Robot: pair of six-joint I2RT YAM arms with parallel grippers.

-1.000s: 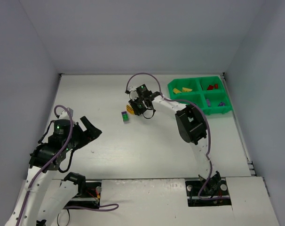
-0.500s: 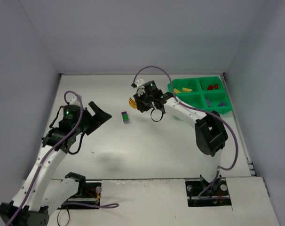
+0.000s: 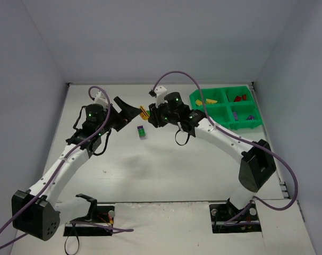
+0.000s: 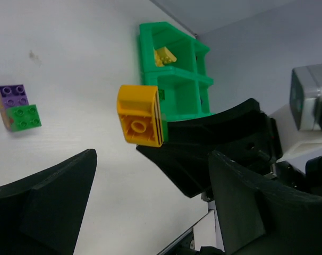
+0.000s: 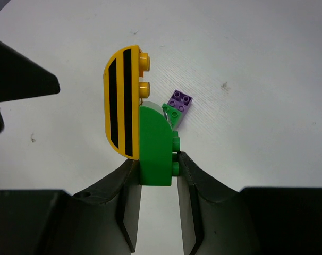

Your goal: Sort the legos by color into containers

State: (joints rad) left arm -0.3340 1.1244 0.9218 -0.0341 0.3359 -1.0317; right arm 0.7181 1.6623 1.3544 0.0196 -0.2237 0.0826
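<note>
**A:** What's where on the white counter (image 3: 150,175)?

**B:** The bright green four-compartment plastic tray (image 3: 246,126) sits far right, with yellow, red and purple bricks sorted inside.

**A:** And the tools?

**B:** The right tool (image 5: 157,170) is clamped on a small green brick (image 5: 155,146). A striped yellow curved brick (image 5: 121,111) is stuck to that one, both held aloft mid-counter. The left tool (image 3: 128,109) gapes empty beside them, probably to pull them apart. A joined purple-and-green pair (image 3: 142,131) lies just nearer.
</note>
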